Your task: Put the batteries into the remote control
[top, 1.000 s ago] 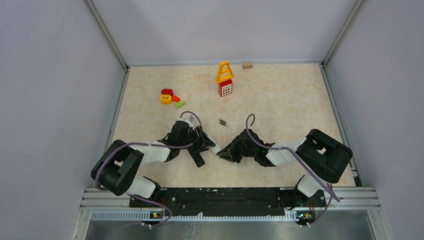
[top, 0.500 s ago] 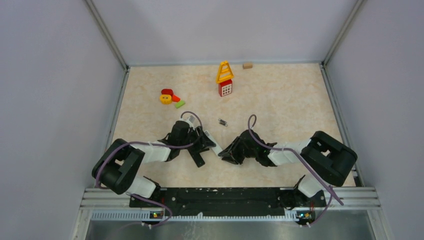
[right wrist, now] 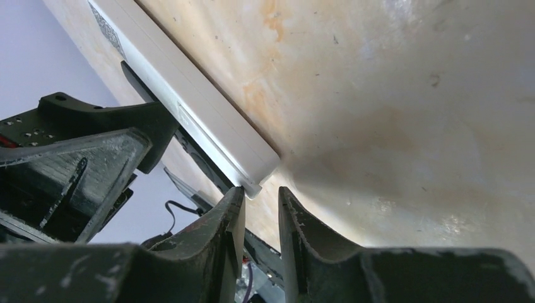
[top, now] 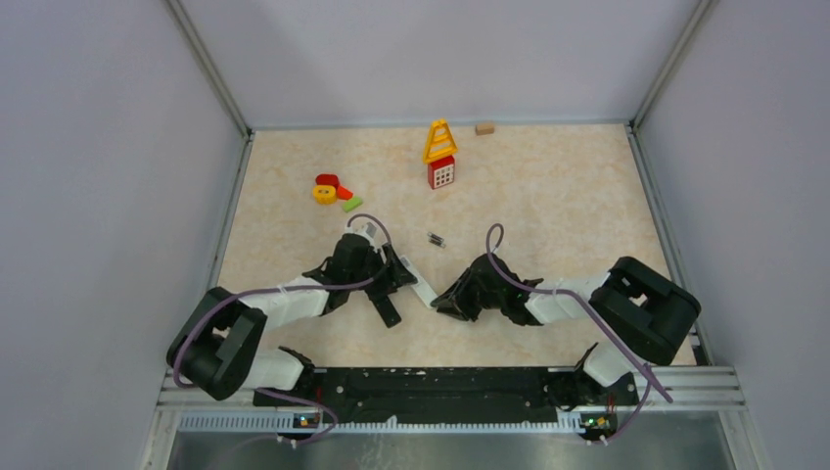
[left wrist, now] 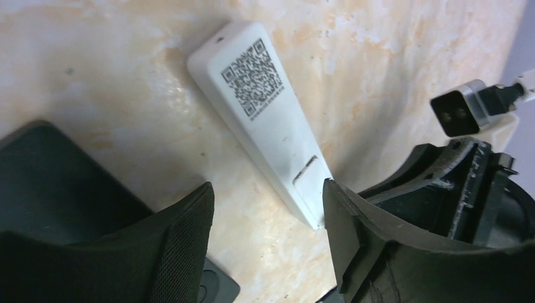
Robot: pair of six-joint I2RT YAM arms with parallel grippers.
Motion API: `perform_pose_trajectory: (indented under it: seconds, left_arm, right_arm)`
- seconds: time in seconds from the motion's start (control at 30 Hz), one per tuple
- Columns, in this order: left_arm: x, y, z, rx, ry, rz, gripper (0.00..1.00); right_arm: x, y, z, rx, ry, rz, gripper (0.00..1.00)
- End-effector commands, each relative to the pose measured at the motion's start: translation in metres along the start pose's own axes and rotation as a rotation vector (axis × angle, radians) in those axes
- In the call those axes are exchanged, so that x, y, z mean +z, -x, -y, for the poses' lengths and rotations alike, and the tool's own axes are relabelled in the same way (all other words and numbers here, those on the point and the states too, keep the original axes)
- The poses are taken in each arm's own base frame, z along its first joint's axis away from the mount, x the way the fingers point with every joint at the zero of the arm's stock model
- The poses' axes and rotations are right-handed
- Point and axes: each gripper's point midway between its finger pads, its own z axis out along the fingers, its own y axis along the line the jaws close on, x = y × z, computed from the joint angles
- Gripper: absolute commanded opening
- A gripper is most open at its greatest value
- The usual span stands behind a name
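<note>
Starting nearest, at the left wrist: holding the left gripper [left wrist: 268,208] wide apart, its black fingers [left wrist: 180,246] straddling the near end of a white remote [left wrist: 268,117], lying flat on the marbled table [left wrist: 94,82] with a QR label facing up. Seeing from the right wrist the remote's long pale edge, with the right gripper [right wrist: 260,218] almost together, leaving a thin gap and the remote's corner sitting right at that gap; not managing to tell whether pinching it or merely touching. Learning from the overhead camera what neither wrist is showing: meeting over the remote at mid-table with both arms, and leaving the batteries [top: 437,239] lying loose just beyond the grippers, apart from the remote, two of them. Finding farther out a red, yellow and green cluster of toy pieces [top: 334,190] to the left, a red block [top: 441,173] with a yellow triangular frame [top: 439,141] behind it, and a small wooden block [top: 484,128] by the back wall, all clear of the arms.
</note>
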Motion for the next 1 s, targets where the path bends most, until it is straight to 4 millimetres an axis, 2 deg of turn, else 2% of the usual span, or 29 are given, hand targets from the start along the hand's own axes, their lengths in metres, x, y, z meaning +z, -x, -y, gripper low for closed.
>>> perform_pose_trajectory:
  seconds: [0.0, 0.13, 0.43, 0.57, 0.73, 0.83, 0.97]
  left_arm:
    - [-0.007, 0.019, -0.013, 0.076, 0.123, 0.058, 0.68]
    - [-0.008, 0.032, -0.015, 0.089, 0.144, 0.085, 0.69]
    - [-0.008, 0.075, -0.010, 0.177, 0.148, 0.162, 0.72]
    - [0.009, 0.073, -0.009, 0.208, 0.110, 0.097, 0.71]
    - [0.025, 0.069, -0.001, 0.244, 0.039, 0.038, 0.67]
    - [0.029, 0.066, 0.000, 0.261, 0.018, 0.015, 0.60]
    - [0.030, 0.052, -0.009, 0.243, 0.011, -0.018, 0.50]
  right_arm:
    - [-0.002, 0.010, -0.016, -0.017, 0.037, 0.038, 0.26]
    - [0.001, 0.011, -0.013, -0.013, 0.021, 0.037, 0.23]
    - [0.007, 0.015, 0.004, -0.023, -0.069, 0.048, 0.18]
    - [0.010, 0.015, 0.016, -0.019, -0.133, 0.043, 0.16]
    - [0.011, 0.020, 0.021, -0.024, -0.169, 0.053, 0.14]
    - [0.012, 0.022, 0.021, -0.028, -0.177, 0.055, 0.14]
    - [0.015, 0.025, 0.018, -0.028, -0.176, 0.053, 0.14]
